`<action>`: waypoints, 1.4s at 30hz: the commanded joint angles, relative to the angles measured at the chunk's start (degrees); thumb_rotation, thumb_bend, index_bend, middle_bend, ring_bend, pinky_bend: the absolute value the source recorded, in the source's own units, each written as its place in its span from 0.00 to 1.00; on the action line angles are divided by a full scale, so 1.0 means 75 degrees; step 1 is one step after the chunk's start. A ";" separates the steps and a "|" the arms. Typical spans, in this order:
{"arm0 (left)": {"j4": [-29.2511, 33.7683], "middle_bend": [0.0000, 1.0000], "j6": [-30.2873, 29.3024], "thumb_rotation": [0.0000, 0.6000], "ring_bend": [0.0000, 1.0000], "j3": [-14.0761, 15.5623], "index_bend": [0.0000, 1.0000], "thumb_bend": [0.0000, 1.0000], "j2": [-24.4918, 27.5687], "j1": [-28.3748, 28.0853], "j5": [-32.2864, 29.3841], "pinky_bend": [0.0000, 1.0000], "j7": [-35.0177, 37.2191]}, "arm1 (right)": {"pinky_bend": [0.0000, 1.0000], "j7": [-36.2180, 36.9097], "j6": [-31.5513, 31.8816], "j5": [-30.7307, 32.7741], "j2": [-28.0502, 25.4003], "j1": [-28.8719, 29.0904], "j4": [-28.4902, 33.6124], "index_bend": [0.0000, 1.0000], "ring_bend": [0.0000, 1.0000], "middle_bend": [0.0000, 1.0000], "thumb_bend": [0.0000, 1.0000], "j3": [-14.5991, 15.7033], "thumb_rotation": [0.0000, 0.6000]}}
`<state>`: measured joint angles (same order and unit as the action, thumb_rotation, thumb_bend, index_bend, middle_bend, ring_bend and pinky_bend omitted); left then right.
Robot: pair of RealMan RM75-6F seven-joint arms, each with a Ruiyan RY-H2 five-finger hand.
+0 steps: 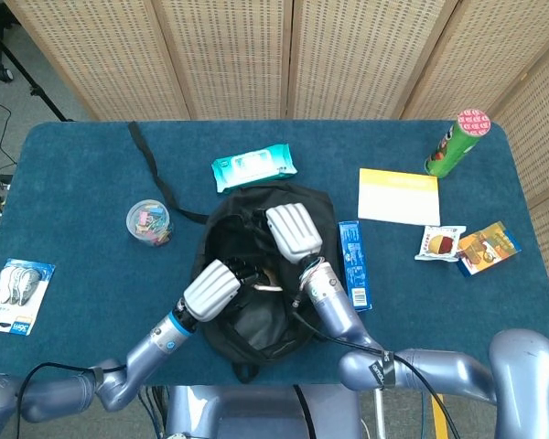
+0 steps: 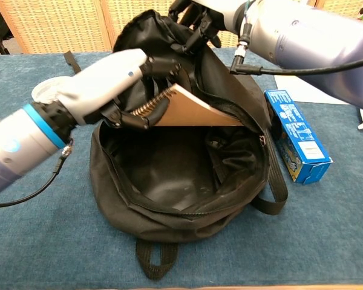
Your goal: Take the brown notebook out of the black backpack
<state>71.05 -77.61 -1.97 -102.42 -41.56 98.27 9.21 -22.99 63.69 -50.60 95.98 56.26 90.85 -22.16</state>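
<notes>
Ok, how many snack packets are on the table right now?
2. Both lie near the table's right edge: a white snack packet and, touching it, an orange snack packet. No others can be seen inside the backpack.

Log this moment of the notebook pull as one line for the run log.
left hand: grips brown notebook at its spiral edge | notebook: partly out of black backpack | right hand: holds backpack flap up

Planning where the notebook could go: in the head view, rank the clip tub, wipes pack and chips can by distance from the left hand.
From the left hand:
1. Clip tub, upper left.
2. Wipes pack, beyond the backpack.
3. Chips can, far right corner.
</notes>
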 commanded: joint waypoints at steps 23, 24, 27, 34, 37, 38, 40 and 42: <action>0.3281 0.59 -0.0864 1.00 0.47 -0.0632 0.78 0.61 0.3330 0.0771 -0.0376 0.52 0.2157 | 0.76 -0.0178 -0.0012 -0.0109 0.0095 -0.0253 -0.0575 0.66 0.70 0.69 0.47 0.0346 1.00; 0.3289 0.59 -0.0928 1.00 0.47 -0.0687 0.78 0.61 0.3484 0.0823 -0.0410 0.52 0.2190 | 0.76 -0.0169 -0.0007 -0.0117 0.0099 -0.0274 -0.0572 0.66 0.70 0.69 0.47 0.0355 1.00; 0.3243 0.59 -0.1050 1.00 0.47 -0.0822 0.78 0.61 0.3902 0.0967 -0.0558 0.52 0.2272 | 0.76 -0.0159 0.0007 -0.0165 0.0079 -0.0328 -0.0540 0.66 0.70 0.69 0.47 0.0386 1.00; 0.3481 0.59 -0.0352 1.00 0.47 -0.0663 0.79 0.61 0.5441 0.1365 -0.1350 0.52 0.2151 | 0.76 -0.0158 0.0020 -0.0219 -0.0029 -0.0417 -0.0397 0.66 0.70 0.69 0.47 0.0383 1.00; 0.3787 0.59 0.0511 1.00 0.47 -0.0511 0.79 0.61 0.6295 0.1420 -0.1945 0.52 0.2315 | 0.76 -0.0187 0.0004 -0.0229 -0.0060 -0.0429 -0.0335 0.66 0.70 0.69 0.47 0.0381 1.00; 0.3855 0.59 0.0748 1.00 0.47 -0.0482 0.79 0.61 0.6469 0.1412 -0.2081 0.52 0.2394 | 0.76 -0.0189 -0.0001 -0.0225 -0.0054 -0.0430 -0.0325 0.66 0.70 0.69 0.47 0.0377 1.00; 0.3926 0.59 0.1187 1.00 0.47 -0.0427 0.79 0.61 0.6701 0.1375 -0.2329 0.52 0.2430 | 0.76 -0.0195 -0.0008 -0.0220 -0.0033 -0.0429 -0.0322 0.66 0.70 0.69 0.47 0.0377 1.00; 0.3939 0.59 0.1646 1.00 0.47 -0.0391 0.79 0.61 0.6807 0.1314 -0.2631 0.52 0.2335 | 0.76 -0.0211 -0.0025 -0.0214 0.0008 -0.0426 -0.0338 0.66 0.70 0.69 0.47 0.0393 1.00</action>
<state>99.37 -69.74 -5.79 -53.52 -31.56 82.15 26.70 -24.54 63.53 -52.22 95.98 53.06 88.35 -19.25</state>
